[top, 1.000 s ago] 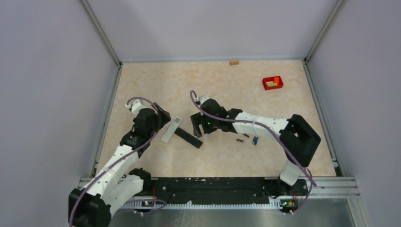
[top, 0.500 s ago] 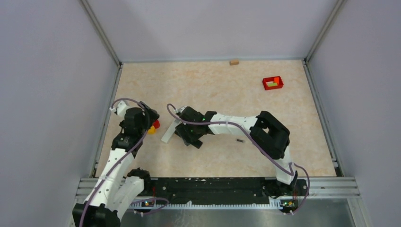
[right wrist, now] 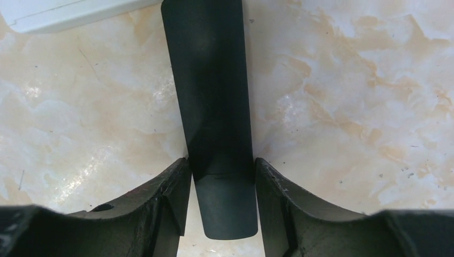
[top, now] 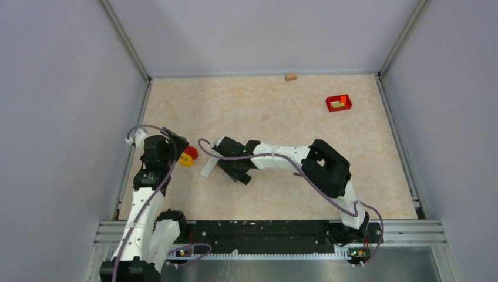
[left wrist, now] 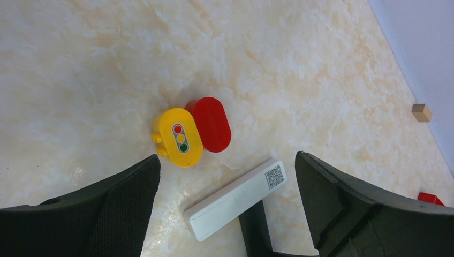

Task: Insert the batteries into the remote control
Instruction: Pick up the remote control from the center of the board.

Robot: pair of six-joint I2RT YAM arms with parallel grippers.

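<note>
1. Right gripper is down low, its fingers pinching the black remote control by both long edges near one end.
2. The remote lies flat on the marbled table, left of centre, its far end just beside a white bar with a QR label.
3. Left gripper hovers with fingers spread wide and empty, left of the white bar.
4. A yellow traffic-light block touches a red block, near the bar.
</note>
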